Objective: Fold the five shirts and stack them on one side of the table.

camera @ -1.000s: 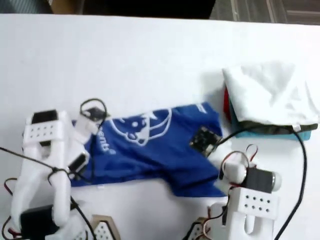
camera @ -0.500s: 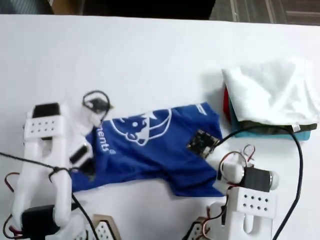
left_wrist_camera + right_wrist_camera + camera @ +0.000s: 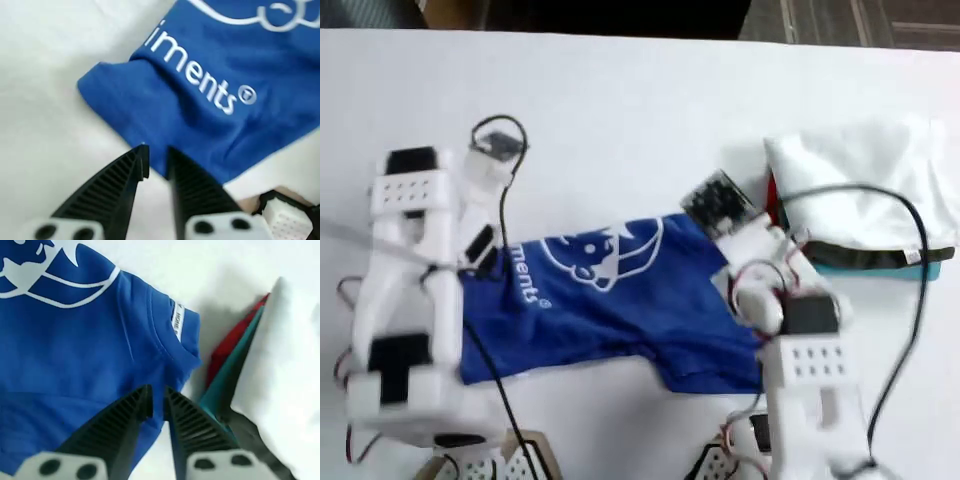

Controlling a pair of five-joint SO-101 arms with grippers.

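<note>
Over the near left edge of the blue shirt (image 3: 210, 100), the left gripper (image 3: 156, 156) hangs with its jaws drawn almost together, only a thin slit between them and nothing caught in it. At the opposite end, the right gripper (image 3: 156, 399) is drawn in just as narrowly and also holds nothing. It is above the neck end of the garment, close to the neck label (image 3: 177, 316) and just beside the stack of folded shirts (image 3: 865, 262). Each gripper sits over one end of the shirt, which looks like readiness to take both ends for a fold. The blue shirt lies print-up on the white table (image 3: 620, 90), stretched crosswise between the two arms. Its lower part is rumpled and partly doubled over, so it is not yet a neat fold. The stack stands at the table's right side with a white shirt (image 3: 860, 180) on top. Dark, teal and red layers show beneath it, apparently four garments. That would make the blue one the last to be folded, and it already lies next to the pile it is meant to join.
</note>
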